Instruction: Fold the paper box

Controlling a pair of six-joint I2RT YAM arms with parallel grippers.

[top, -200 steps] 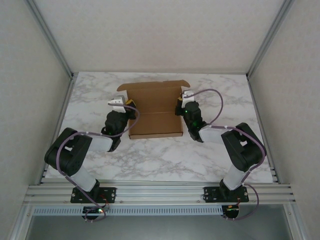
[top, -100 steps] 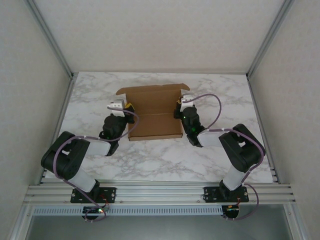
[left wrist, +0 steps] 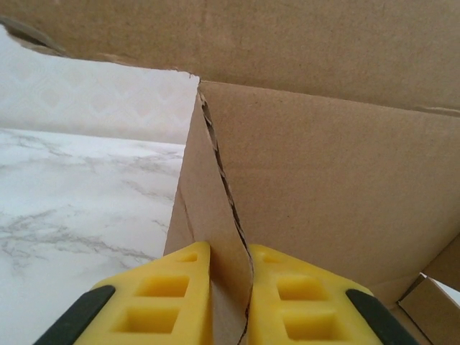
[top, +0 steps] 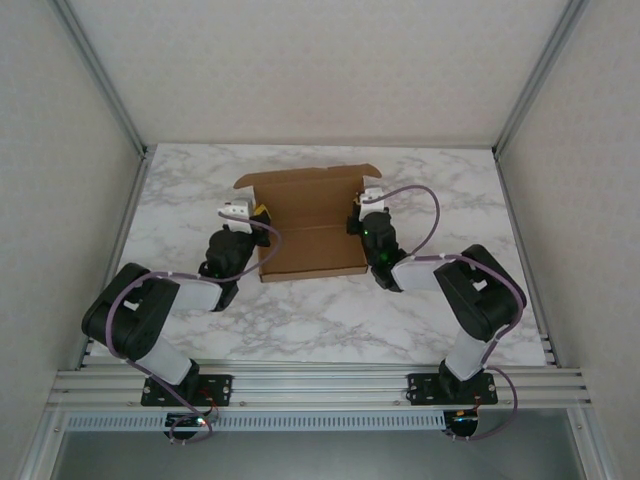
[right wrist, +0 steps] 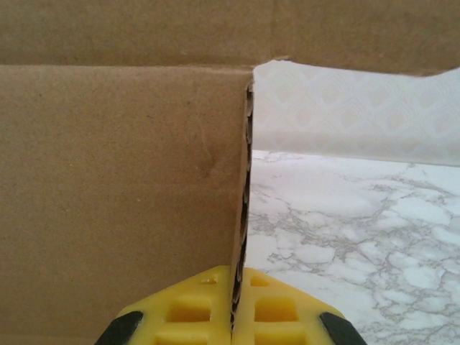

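The paper box (top: pixel 310 225) is plain brown cardboard, lying mid-table with its back flap standing up. My left gripper (top: pixel 262 222) is at the box's left side. In the left wrist view its yellow fingers (left wrist: pixel 180 287) are shut on the upright left side wall (left wrist: pixel 215 215), whose torn-looking edge runs between them. My right gripper (top: pixel 357 215) is at the box's right side. The right wrist view shows this gripper (right wrist: pixel 241 272) pinching the thin edge of the right wall (right wrist: pixel 122 180). Both walls stand upright.
The box lies on a white marble table (top: pixel 300 310). Aluminium frame posts (top: pixel 110 90) and pale walls close in the left, right and back. A small cardboard tab (left wrist: pixel 431 302) shows inside the box at the lower right of the left wrist view.
Both grippers have shifted slightly with the box's side walls still held. The left arm's elbow has moved a little left, and the box has turned slightly.
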